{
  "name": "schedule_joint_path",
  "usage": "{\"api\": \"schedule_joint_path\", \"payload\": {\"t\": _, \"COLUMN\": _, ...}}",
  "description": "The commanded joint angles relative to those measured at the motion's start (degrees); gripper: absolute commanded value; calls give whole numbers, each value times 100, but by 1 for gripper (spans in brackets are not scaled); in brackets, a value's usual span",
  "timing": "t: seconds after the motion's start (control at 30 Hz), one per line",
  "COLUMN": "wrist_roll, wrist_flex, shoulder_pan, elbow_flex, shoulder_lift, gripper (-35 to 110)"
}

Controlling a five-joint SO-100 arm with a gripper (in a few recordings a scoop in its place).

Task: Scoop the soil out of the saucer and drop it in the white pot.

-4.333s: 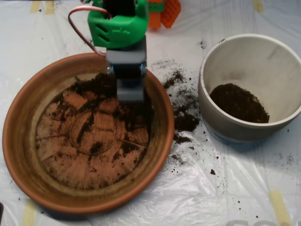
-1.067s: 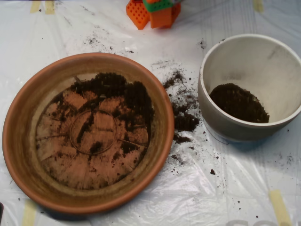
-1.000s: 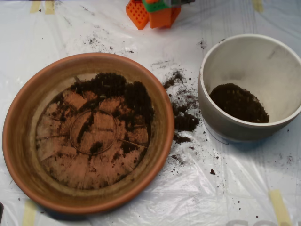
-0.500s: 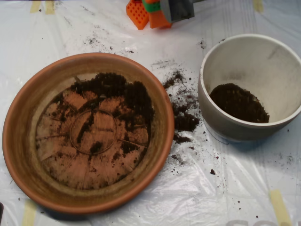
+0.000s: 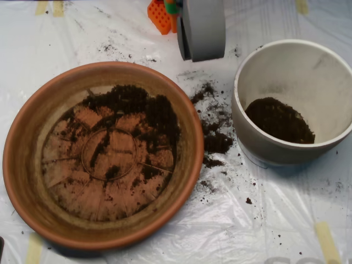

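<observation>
Currently, the overhead view holds one saucer (image 5: 22, 159), one white pot (image 5: 308, 60) and one grey scoop (image 5: 201, 28). The saucer lies at the 8 o'clock side of the scene, the white pot at the 3 o'clock side, and the two stand apart.

Contents of the saucer: the soil (image 5: 137, 107) forms a dark crumbly band toward 12 to 2 o'clock of its floor, with thin streaks over the centre; the floor toward 6 o'clock is mostly bare terracotta.

Contents of the white pot: one soil mound (image 5: 279, 119) rests at its bottom, toward 6 o'clock.

One patch of spilled soil (image 5: 215, 140) lies on the plastic sheet (image 5: 253, 231) between the two containers, with fine crumbs scattered around it.

The scoop is at 12 o'clock, above the sheet, between the saucer's far rim and the pot's rim and clear of both. Its two shells show edge-on; they are parted, but it cannot be told whether they carry soil.

Compared with half a second earlier, the scoop reaches further into view from the top edge and covers more of the orange arm part (image 5: 159, 14). Both containers and all soil are unchanged.
</observation>
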Motion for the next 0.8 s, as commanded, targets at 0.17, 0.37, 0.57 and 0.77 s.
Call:
{"api": "schedule_joint_path", "payload": {"t": 0.17, "wrist_roll": 53, "wrist_flex": -272, "shoulder_pan": -422, "elbow_flex": 483, "shoulder_lift": 431, "gripper": 21}}
{"api": "schedule_joint_path", "payload": {"t": 0.37, "wrist_roll": -53, "wrist_flex": -299, "shoulder_pan": -694, "elbow_flex": 1011, "shoulder_lift": 431, "gripper": 12}}
{"api": "schedule_joint_path", "payload": {"t": 0.57, "wrist_roll": -35, "wrist_flex": -580, "shoulder_pan": -1292, "elbow_flex": 1556, "shoulder_lift": 431, "gripper": 0}}
{"api": "schedule_joint_path", "payload": {"t": 0.77, "wrist_roll": -35, "wrist_flex": -993, "shoulder_pan": -1433, "elbow_flex": 2162, "shoulder_lift": 431, "gripper": 0}}
